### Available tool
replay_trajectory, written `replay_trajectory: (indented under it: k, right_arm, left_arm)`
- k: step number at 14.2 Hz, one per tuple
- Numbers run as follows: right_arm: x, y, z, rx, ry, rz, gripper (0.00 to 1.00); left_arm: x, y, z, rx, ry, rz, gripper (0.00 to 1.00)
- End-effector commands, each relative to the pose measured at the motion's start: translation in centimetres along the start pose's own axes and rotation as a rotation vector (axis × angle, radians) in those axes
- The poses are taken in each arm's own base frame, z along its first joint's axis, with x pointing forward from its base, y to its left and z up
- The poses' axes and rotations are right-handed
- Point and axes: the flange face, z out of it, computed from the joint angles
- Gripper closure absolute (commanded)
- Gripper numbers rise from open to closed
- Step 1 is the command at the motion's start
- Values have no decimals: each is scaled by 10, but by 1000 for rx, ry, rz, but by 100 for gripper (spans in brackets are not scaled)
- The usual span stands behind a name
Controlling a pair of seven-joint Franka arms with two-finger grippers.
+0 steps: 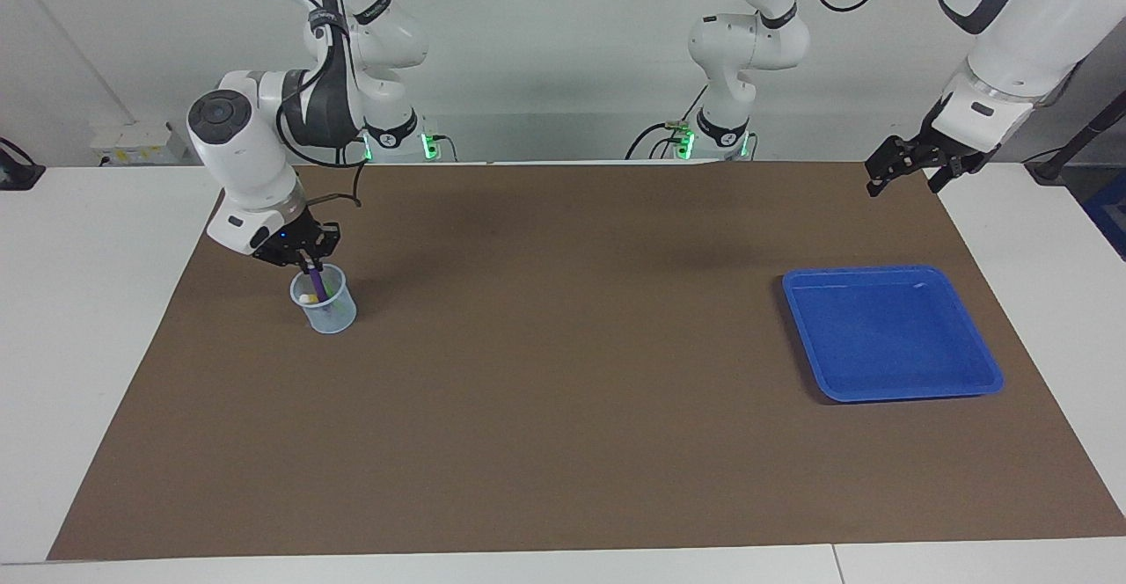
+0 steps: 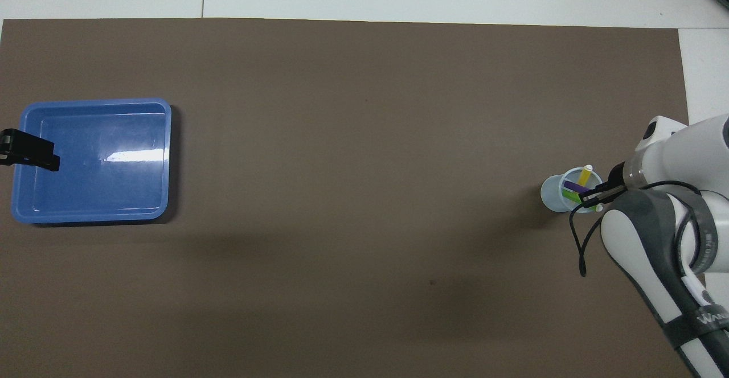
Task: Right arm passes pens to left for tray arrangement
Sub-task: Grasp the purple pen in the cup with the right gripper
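I am at the first pick: my right gripper sits just above the rim of the small clear cup at the right arm's end of the brown mat, and its fingertips are together on the top of the purple pen, which stands nearly upright with its lower part in the cup. From overhead the yellow pen and the green pen lean inside the same cup, so none of the three has reached the tray. The blue tray lies flat at the left arm's end of the mat, well apart from the cup, with nothing in it that I can see. My left gripper waits in the air with its fingers spread, high above the tray; overhead its tip overlaps the tray's rim, but the facing view shows it well clear of it. As I judge it, the next move calls for a straight lift, so the purple pen clears the rim without dragging the light cup over or catching the other two pens, then a carry toward the middle of the mat where the left arm can meet it for the handover.
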Motion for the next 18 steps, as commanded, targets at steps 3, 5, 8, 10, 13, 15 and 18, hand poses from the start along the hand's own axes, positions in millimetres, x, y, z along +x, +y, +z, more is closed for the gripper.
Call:
replay_trajectory:
  k: [3,5,8,10,13,15,18]
  right_arm:
    - [-5,6,-50,7,-38,-18,100]
    - [-7,3,-76,16,-46,-15,100]
    - [-12,-5,-108,47,-37,-15,100]
    - [-16,-15,-128,84,-25,-7,100]
    - [-19,-27,-151,174,15,-1,100]
    - [-18,-36,-152,233,24,35,100]
    - [-14,-64,-155,324,20,120,100]
  left_arm:
    - [-4,0,-3,18,13,3,0]
    - [-4,1,-3,18,13,5,0]
    - [-4,1,-4,18,15,5,0]
    - [-4,2,-4,18,15,7,0]
    - [-4,3,-4,20,15,8,0]
    - [-4,5,-4,18,17,10,0]
    - [-5,3,-7,19,23,8,0]
